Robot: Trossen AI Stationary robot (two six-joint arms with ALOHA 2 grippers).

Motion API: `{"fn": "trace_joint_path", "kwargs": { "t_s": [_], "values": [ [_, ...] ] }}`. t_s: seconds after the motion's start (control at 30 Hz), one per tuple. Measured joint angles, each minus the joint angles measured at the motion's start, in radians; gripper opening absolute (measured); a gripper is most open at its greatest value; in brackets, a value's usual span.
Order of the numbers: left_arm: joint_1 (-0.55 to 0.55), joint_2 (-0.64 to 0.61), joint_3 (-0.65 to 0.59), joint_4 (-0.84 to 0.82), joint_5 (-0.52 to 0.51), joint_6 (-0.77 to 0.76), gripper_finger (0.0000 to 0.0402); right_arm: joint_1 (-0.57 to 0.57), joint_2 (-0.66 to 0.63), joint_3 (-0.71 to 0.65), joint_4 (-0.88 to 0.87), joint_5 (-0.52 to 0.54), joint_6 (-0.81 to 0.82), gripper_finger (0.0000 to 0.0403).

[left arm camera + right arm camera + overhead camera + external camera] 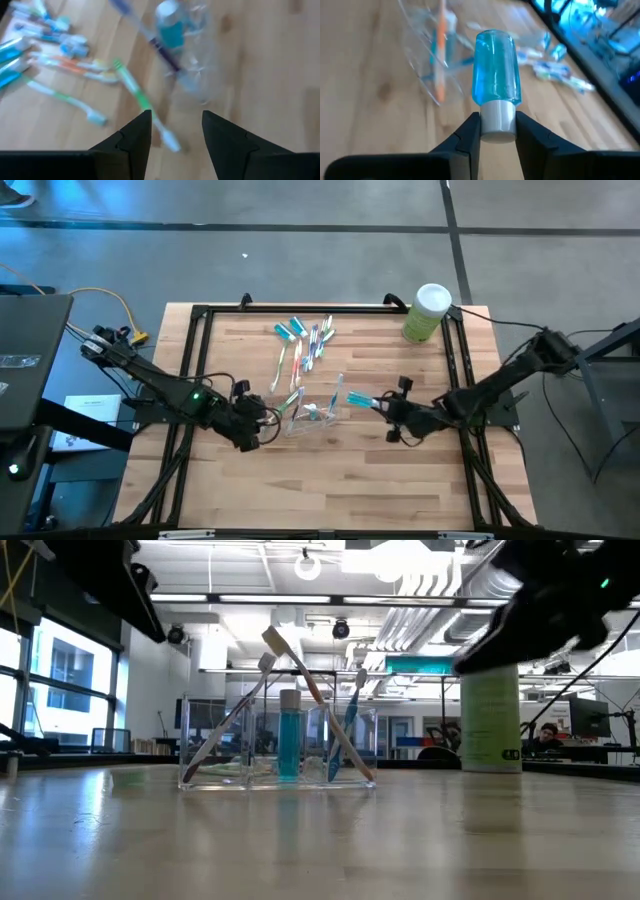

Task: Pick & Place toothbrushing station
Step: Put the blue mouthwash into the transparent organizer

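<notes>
Teal and see-through, the toothpaste tube [496,70] is pinched by its white cap between the fingers of the right gripper [497,131], which hangs over the middle of the table [400,490] just to the right of the clear plastic cup [312,416]. So the step in hand looks like carrying this tube to the cup (one tube and a few toothbrushes already stand in it, as the low view shows). The cup sits near the table's centre, and the loose toothbrushes [303,340] and remaining tubes lie scattered between it and the far edge, with the light-green canister [427,313] off at the far right corner. On the cup's other side the left gripper [175,135] hovers well above the table with its fingers parted and nothing between them, a green-handled toothbrush [142,102] lying on the wood just ahead of it. For the next move, the right arm probably needs to carry the tube to the near side of the table, in front of the cup, toward the left gripper, still holding it; the leaning brushes crowd the opening, so it could easily knock them or the light cup.
</notes>
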Motion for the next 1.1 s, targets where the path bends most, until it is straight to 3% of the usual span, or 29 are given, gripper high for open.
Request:
{"fn": "trace_joint_path", "kwargs": {
  "t_s": [0.2,0.4,0.73,0.93,1.0,1.1],
  "values": [
    [-0.034,0.000,0.000,0.195,-0.078,0.007,0.0168,0.096,0.005,0.133,-0.073,0.084,-0.112,0.0084],
    [-0.044,0.000,0.000,0.310,-0.074,0.006,0.0168,0.167,0.091,0.301,-0.074,0.097,-0.267,0.0084],
    [-0.093,0.000,0.000,0.477,-0.055,0.004,0.0168,0.227,0.370,0.560,-0.077,0.095,-0.621,0.0084],
    [-0.086,0.000,0.000,0.574,-0.053,-0.163,0.0168,0.225,0.555,0.712,-0.028,0.134,-0.884,0.0084],
    [-0.070,0.000,0.000,0.595,-0.025,-0.215,0.0168,0.225,0.608,0.756,0.023,0.170,-0.968,0.0084],
    [-0.036,0.000,0.000,0.618,0.102,-0.260,0.0168,0.223,0.654,0.809,0.029,0.181,-1.039,0.0084]
  ]
}}
